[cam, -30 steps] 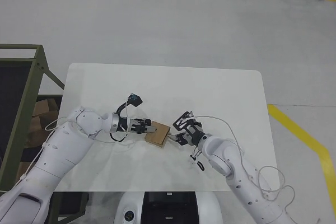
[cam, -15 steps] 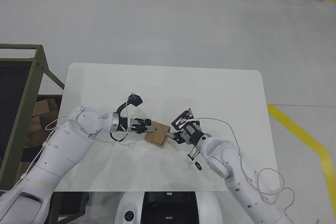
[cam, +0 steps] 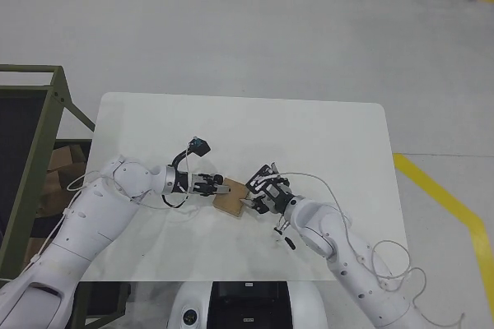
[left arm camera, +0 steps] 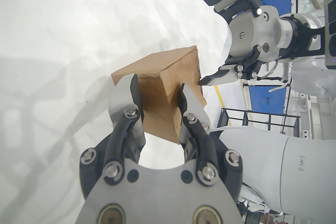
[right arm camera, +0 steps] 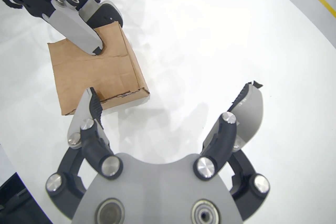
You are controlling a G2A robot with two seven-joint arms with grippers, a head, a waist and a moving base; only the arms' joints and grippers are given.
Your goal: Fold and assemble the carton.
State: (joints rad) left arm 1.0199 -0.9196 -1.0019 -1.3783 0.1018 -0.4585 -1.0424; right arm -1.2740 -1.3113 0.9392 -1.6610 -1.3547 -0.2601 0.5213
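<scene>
The cardboard carton point(cam: 232, 197), at the middle of the table point(cam: 329, 123), is clamped in the left gripper point(left arm camera: 160, 99), while the right gripper point(right arm camera: 170, 92), jaws wide apart, is now brought closer, one fingertip point(right arm camera: 92, 101) at its edge, so flap folding is judged imminent.

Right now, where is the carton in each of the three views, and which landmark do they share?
Top view: carton near the middle of the table, held by the left pincer.
Left wrist view: carton clamped in that pincer.
Right wrist view: carton just ahead of the open right pincer.
Shared landmark: the left pincer gripping the carton.
</scene>
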